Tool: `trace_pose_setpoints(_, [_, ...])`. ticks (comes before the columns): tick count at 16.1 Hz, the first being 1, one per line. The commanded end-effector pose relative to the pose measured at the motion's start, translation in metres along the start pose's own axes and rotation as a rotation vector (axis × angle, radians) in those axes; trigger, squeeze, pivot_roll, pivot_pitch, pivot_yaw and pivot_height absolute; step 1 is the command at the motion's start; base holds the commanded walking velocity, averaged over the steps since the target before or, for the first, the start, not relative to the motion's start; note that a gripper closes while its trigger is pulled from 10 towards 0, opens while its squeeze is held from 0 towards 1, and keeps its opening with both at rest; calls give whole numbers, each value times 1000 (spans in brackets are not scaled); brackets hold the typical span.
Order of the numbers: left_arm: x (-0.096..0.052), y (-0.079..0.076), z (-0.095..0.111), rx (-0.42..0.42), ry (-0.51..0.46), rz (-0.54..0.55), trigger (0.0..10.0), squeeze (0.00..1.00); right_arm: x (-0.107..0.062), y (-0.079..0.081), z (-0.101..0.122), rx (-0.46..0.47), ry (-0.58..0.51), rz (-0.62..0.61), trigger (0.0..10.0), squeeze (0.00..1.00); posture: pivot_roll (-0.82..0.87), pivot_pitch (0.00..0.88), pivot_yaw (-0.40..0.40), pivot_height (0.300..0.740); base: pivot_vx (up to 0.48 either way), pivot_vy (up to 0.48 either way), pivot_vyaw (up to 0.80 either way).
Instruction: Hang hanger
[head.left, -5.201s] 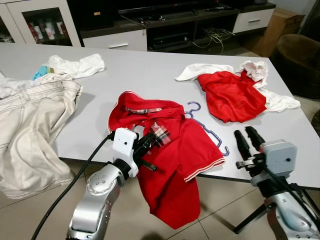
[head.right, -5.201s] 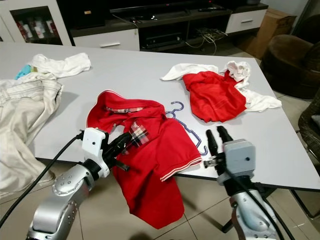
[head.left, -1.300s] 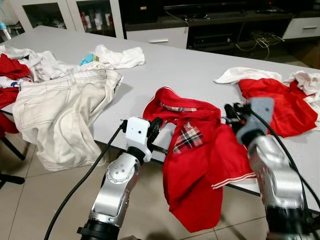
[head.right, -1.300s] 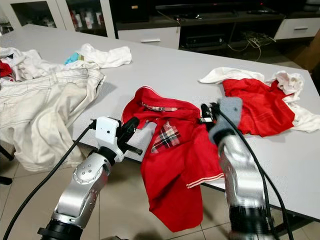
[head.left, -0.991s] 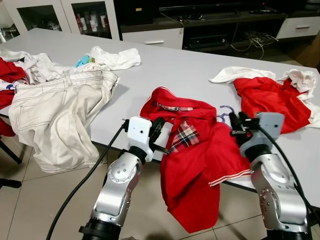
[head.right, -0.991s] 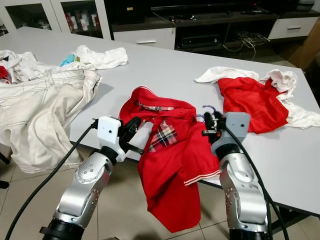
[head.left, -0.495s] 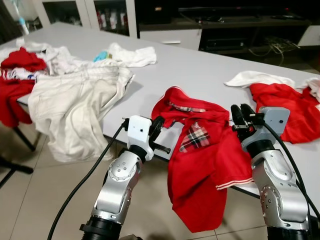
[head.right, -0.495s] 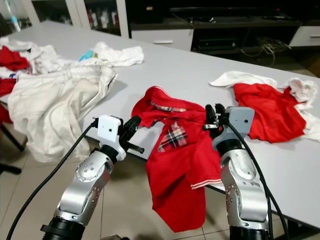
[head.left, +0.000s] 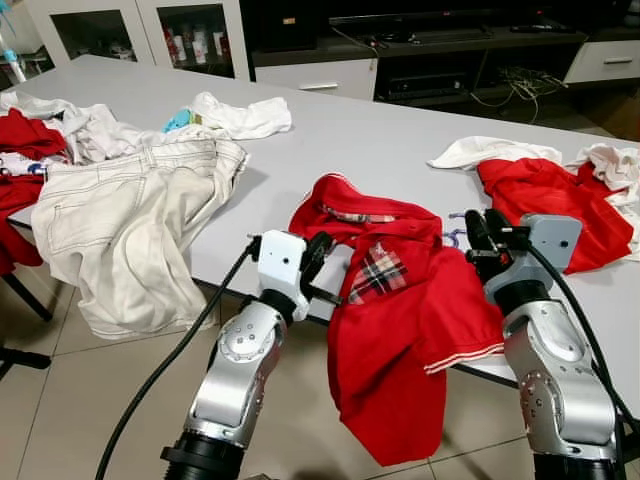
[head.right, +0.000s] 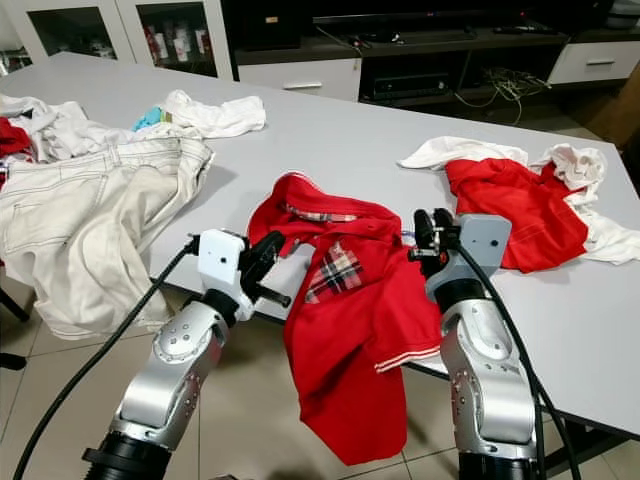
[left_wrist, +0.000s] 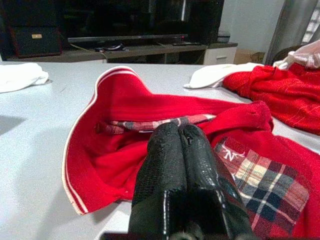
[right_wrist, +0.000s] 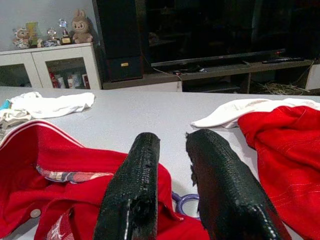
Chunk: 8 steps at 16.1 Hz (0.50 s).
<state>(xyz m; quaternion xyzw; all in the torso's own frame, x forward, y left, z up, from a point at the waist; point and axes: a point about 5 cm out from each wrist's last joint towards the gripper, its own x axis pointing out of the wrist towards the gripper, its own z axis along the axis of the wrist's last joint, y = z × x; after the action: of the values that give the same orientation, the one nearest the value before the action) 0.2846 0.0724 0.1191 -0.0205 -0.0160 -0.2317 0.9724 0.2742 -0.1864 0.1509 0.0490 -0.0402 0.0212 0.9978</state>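
The hanger (right_wrist: 186, 201) lies on the table (head.left: 380, 140), half under the red shirt (head.left: 410, 330); right gripper (right_wrist: 170, 150) narrowly open, empty; left gripper (left_wrist: 178, 131) closed, empty; hanging seems not begun.

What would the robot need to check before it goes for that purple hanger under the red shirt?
1. Right gripper open: ok, a gap shows between the fingers.
2. Purple hanger in sight: ok, only its hook peeks out.
3. Hanger free of cloth: not ok, the red polo shirt covers part of it.
4. Shirt secure on the table: not ok, much of it hangs over the edge.
5. Left gripper gripping the shirt: not ok, fingers shut, empty.
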Motion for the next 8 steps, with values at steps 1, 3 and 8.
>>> trace_pose_setpoints(1, [3,-1,1,20,-2,-14,10000,0,1,-1,0,5,-1,-4,10000,0,-142,0,24,740,0,0,0])
trace_pose_setpoints(3, [3,-3,0,25,1,-18,10000,0,1,-1,-1,5,4,-5,10000,0,-145,0,24,740,0,-266,0])
trace_pose_setpoints(8, [4,-3,-1,29,3,-19,10000,0,1,-1,-2,5,7,-6,10000,0,-148,0,24,740,0,-302,0])
